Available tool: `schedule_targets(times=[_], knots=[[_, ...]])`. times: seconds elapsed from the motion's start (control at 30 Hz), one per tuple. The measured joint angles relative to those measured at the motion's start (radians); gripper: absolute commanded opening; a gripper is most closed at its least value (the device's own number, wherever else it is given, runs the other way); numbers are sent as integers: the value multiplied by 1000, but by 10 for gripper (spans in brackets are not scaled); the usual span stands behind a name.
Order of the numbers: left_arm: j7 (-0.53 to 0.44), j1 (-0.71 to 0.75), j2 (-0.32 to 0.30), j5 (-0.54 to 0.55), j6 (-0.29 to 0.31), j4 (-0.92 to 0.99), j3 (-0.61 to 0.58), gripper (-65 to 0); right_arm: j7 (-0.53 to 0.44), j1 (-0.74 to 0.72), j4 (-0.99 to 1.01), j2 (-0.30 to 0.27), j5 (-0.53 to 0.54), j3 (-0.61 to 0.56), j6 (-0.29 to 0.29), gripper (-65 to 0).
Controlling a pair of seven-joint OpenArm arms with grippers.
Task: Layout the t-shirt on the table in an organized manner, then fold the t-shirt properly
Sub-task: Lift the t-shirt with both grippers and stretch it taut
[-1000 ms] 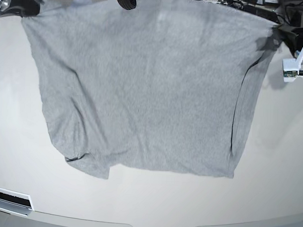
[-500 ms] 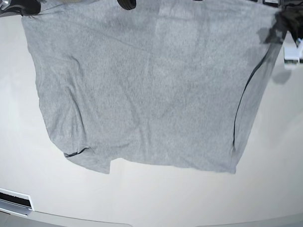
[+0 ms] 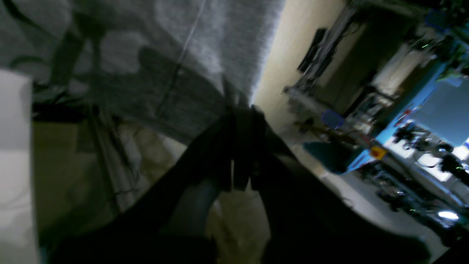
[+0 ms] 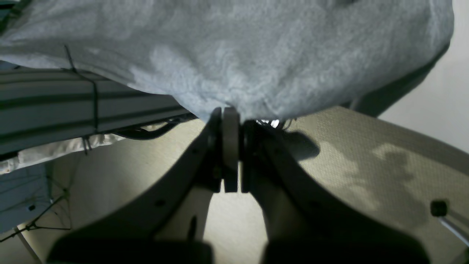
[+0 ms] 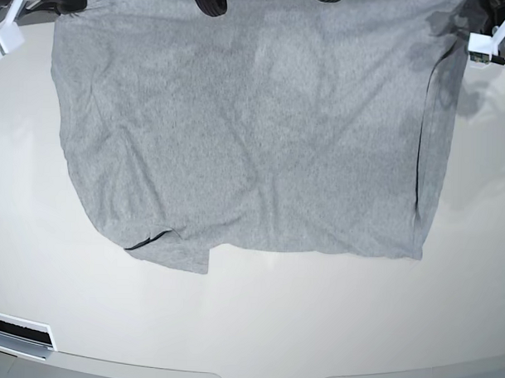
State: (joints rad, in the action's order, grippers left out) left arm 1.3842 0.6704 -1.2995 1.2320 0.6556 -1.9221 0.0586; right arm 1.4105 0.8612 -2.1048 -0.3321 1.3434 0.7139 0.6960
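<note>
Both grippers clamped on t-shirt (image 5: pixel 254 131) far corners: left gripper (image 3: pixel 242 110), right gripper (image 4: pixel 231 113). Shirt spread over table (image 5: pixel 256 322), near hem rumpled.

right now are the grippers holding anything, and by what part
Both hold the t-shirt. The right gripper and left gripper are each shut on the cloth's edge, at opposite far corners.
</note>
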Motion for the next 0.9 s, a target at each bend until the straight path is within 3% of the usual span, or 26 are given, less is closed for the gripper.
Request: schedule_targets(times=[0.2, 0.53, 0.7, 0.9], knots=[[-3, 0, 0, -143, 0, 0, 0, -650, 0, 0, 0, 0, -5, 0, 0, -650], [-10, 0, -30, -200, 35, 0, 0, -650, 0, 0, 0, 0, -31, 0, 0, -650], [-10, -5, -107, -84, 37, 0, 0, -650, -3, 1, 0, 0, -99, 0, 0, -650], [4, -177, -93, 78, 37, -1, 0, -650, -4, 0, 0, 0, -98, 0, 0, -650]])
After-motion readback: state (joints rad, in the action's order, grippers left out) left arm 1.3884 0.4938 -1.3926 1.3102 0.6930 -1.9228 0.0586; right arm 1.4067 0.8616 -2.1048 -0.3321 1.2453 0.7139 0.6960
